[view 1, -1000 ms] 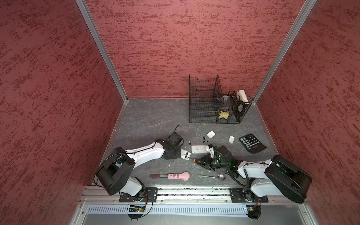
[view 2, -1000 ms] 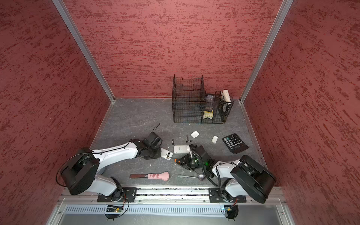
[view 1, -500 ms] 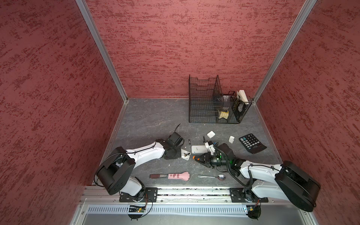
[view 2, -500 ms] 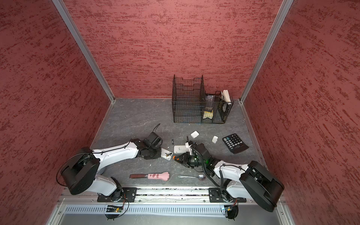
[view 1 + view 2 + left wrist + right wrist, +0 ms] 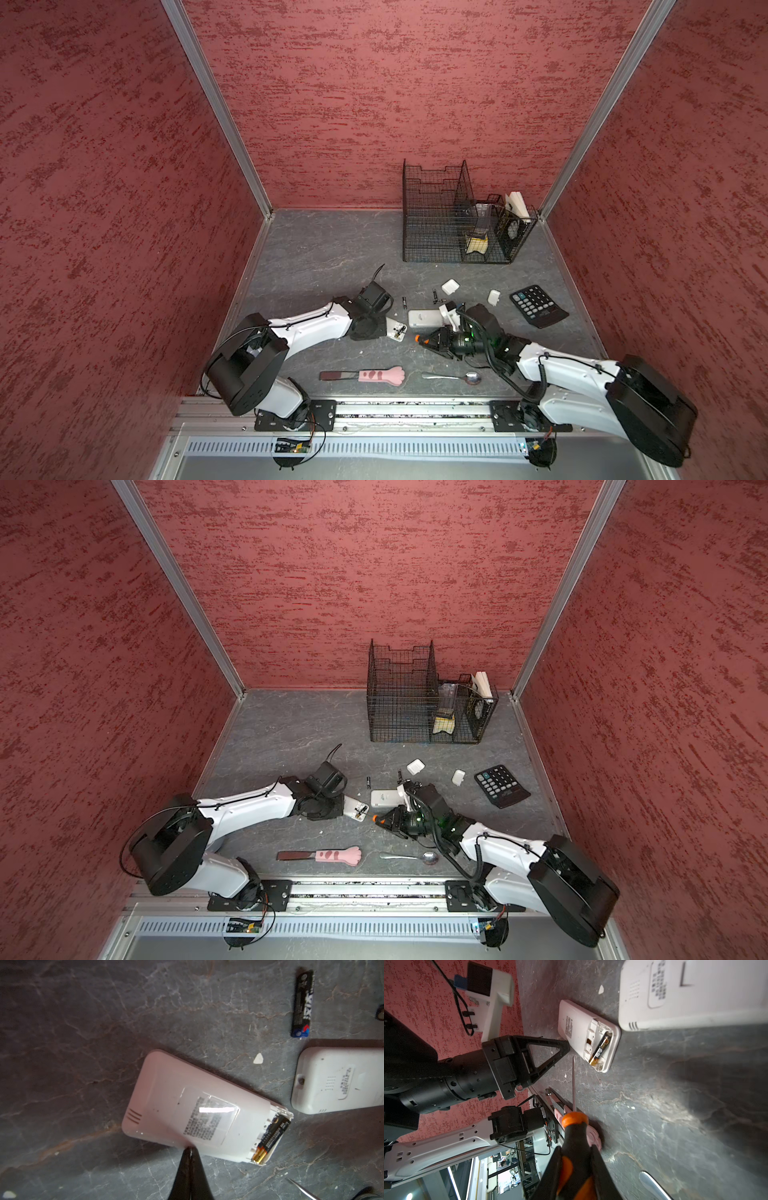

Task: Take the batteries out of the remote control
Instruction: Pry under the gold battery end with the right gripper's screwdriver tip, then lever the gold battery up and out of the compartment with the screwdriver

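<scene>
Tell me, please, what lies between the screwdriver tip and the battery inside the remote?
Only bare table and the remote's casing edge, seen in the right wrist view.

Second remote (image 5: 340,1080) (white) runs past the edge.

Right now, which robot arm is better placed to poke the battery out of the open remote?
Right, probably. The right pincer grips the screwdriver, its tip pointing toward the battery in the open remote. The left pincer is shut against the remote's edge, holding no tool.
</scene>
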`<state>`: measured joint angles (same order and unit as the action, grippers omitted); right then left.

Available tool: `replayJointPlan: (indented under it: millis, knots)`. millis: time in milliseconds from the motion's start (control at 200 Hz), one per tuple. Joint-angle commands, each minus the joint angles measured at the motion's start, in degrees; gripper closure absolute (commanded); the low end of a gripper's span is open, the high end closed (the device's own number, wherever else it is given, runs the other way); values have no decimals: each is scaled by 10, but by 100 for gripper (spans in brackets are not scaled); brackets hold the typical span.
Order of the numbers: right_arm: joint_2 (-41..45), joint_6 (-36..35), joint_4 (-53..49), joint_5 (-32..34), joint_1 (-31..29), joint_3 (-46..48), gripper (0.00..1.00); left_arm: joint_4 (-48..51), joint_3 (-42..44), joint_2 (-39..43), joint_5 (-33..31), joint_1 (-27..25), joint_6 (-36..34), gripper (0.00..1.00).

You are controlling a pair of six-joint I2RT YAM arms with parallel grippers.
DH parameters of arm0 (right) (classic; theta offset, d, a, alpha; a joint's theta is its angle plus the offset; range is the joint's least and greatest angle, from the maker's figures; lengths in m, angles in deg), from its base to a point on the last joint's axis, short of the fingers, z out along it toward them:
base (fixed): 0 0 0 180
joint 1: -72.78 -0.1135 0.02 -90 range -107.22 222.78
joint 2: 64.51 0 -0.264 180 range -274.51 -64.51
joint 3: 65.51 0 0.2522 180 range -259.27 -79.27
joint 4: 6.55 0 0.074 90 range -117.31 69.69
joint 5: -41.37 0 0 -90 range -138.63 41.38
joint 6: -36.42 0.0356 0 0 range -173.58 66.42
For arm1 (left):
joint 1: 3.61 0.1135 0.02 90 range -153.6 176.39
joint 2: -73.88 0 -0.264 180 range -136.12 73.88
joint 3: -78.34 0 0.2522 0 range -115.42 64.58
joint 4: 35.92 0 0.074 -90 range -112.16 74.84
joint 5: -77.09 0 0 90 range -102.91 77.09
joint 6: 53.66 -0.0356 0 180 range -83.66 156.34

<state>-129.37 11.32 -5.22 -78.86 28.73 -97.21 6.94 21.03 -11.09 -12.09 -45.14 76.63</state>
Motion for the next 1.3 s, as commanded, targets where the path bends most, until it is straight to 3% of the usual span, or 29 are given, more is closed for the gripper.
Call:
replayJointPlan:
  millis: [0,606,1152,1293]
  knots:
    - [17,-1,-29,25,-2,11,100,-20,17,-27,-29,0,3,100]
    - [-40,28,69,22,-2,41,100,-21,17,-34,-28,-3,4,100]
    - [-138,68,230,9,-1,31,100,-30,19,-43,-22,-6,2,100]
    - [-103,40,147,19,3,-5,100,-33,18,-48,-19,-8,1,100]
